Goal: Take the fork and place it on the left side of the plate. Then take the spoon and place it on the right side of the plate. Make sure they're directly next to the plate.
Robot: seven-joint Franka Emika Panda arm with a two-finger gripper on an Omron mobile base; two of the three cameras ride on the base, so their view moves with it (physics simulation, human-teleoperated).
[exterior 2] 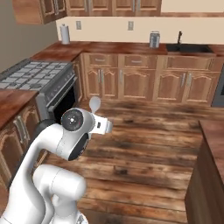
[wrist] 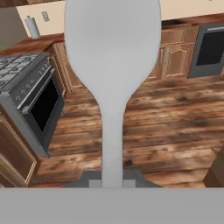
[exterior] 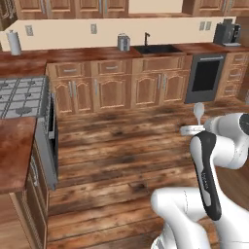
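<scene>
The pale silver-grey spoon [wrist: 112, 65] stands upright in my gripper [wrist: 112, 182], its round bowl close to the camera and its handle running down between the dark fingertips [wrist: 91, 183]. From the left base view the spoon [exterior: 199, 112] sticks up from the gripper [exterior: 197, 126], high above the wooden floor. The right base view has the spoon [exterior 2: 95, 104] rising from the gripper [exterior 2: 98, 116] in front of the stove. My gripper is shut on the spoon's handle. The fork and the plate are out of view.
A stove [exterior: 22, 96] and a brown counter [exterior: 14, 146] stand to the left. Along the far wall run cabinets with a sink [exterior: 156, 49], a dark oven [exterior: 205, 77] and a coffee machine [exterior: 226, 33]. Another counter corner [exterior 2: 214, 144] is at the right. Wooden floor [exterior: 121, 151] lies ahead.
</scene>
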